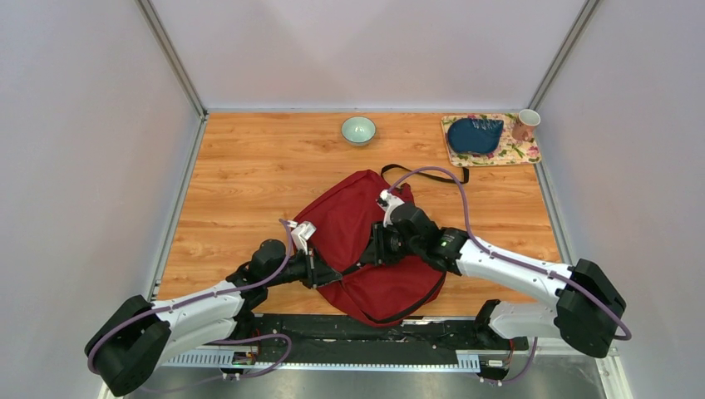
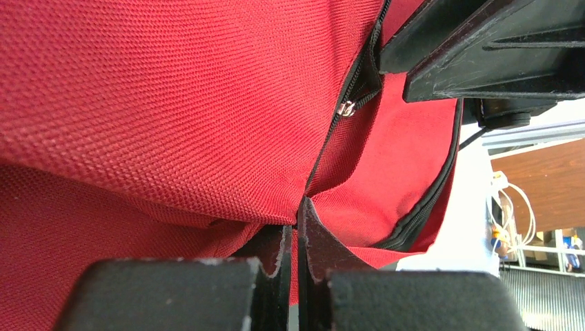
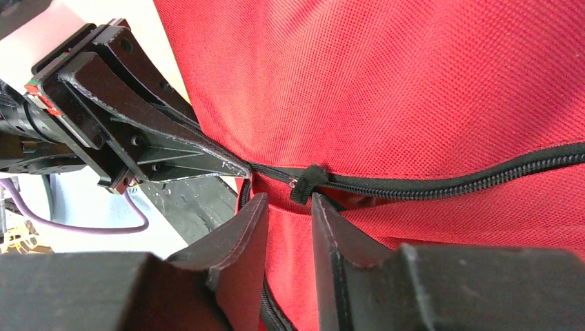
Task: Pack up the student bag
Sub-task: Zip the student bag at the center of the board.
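A: Nearest first. Hands?
B: Left hand (image 2: pixel 295 231) is clenched on a fold of the large dark red soft-fabric student bag (image 1: pixel 349 216), right at the end of the black zipper (image 3: pixel 448 181). Right hand (image 3: pixel 288 203) is released, with its fingers parted. The small black fabric pull tab (image 3: pixel 308 185) sits just past the tips and isn't gripped.
A: Where's the bag?
B: Lying on the wooden bench (image 1: pixel 249 166), centre, close to the near edge and between the two arms. A black strap (image 1: pixel 464 174) trails out the far side.
A: Step?
B: Zipper work. I'd guess opening up, with the left hand anchoring. The run on the far side of the tab from the left hand looks meshed. The short bit between the tab and the left hand is too thin to read and may be open.
A: Next move?
B: Likely the right hand has to straddle that tab squarely, clamp, then pull along the seam line against the left hand's hold. The tab is small and floppy, so it's easy to pinch cloth instead.
A: Far side?
B: Pale green round bowl (image 1: pixel 358 130) near the back edge. Floral rectangular mat (image 1: pixel 524 154) in the far right corner, carrying a small dark blue pouch (image 1: pixel 475 135) and a pinkish cup (image 1: pixel 525 123). All well apart from the bag.
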Robot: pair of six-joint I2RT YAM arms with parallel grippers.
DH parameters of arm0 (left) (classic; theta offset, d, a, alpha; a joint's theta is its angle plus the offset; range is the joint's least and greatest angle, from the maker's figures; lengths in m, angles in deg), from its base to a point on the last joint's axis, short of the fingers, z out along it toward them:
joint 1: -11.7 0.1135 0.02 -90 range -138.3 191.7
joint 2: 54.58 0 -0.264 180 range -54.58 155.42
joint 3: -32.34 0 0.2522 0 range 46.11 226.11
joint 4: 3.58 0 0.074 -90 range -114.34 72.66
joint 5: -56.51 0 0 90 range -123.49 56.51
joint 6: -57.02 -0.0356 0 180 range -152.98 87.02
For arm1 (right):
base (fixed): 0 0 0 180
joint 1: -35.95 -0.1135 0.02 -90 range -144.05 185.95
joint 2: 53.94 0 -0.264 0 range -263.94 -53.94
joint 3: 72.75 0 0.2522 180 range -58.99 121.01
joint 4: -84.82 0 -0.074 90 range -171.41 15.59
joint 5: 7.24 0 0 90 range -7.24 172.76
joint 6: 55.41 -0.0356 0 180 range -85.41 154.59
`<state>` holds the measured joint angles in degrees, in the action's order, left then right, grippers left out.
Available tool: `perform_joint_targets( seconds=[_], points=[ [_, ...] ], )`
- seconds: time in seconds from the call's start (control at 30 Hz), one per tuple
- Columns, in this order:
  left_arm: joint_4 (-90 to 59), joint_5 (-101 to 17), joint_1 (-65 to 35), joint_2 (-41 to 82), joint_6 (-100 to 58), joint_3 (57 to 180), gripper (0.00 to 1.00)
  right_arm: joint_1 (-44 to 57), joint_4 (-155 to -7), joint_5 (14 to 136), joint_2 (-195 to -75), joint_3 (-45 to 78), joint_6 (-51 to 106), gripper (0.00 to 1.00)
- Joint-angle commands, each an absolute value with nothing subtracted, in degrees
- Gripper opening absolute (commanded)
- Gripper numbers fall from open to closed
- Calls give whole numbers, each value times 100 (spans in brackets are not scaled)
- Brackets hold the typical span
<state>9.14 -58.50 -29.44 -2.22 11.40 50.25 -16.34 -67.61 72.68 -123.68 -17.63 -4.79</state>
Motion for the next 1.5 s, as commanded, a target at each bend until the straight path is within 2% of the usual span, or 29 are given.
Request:
perform_joint_targets(
  seconds=[0.0, 0.33, 0.53, 0.57, 0.63, 0.67, 0.73, 1.13, 1.47],
  points=[
    [762, -5871, -2908, -272, 911, 5112, 0, -1608, -6946, 7151, -12434, -1549, -364, 33],
    [824, -5933, -2908, -281, 920, 5094, 0, -1634, -6700, 7432, -12610, -1496, -303, 39],
    [833, -5933, -2908, -307, 920, 5085, 0, -1678, -6761, 7775, -12786, -1487, -530, 38],
    [833, -5933, -2908, -307, 920, 5085, 0, -1696, -6779, 7845, -12829, -1487, -575, 35],
    [815, -5933, -2908, -307, 920, 5085, 0, -1705, -6840, 7942, -12865, -1478, -645, 22],
    [815, -5933, -2899, -299, 920, 5085, 0, -1722, -6841, 7977, -12848, -1470, -663, 8],
    [780, -5924, -2899, -316, 920, 5076, 0, -1749, -6867, 8092, -12813, -1487, -707, 0],
    [87, -5502, -2890, -483, 666, 5120, 0, -1775, -6647, 8724, -12250, -1531, -812, 0],
    [-1301, -4783, -2829, -685, 305, 5682, 0, -1775, -6569, 9128, -12083, -1408, -944, 0]
  ],
)
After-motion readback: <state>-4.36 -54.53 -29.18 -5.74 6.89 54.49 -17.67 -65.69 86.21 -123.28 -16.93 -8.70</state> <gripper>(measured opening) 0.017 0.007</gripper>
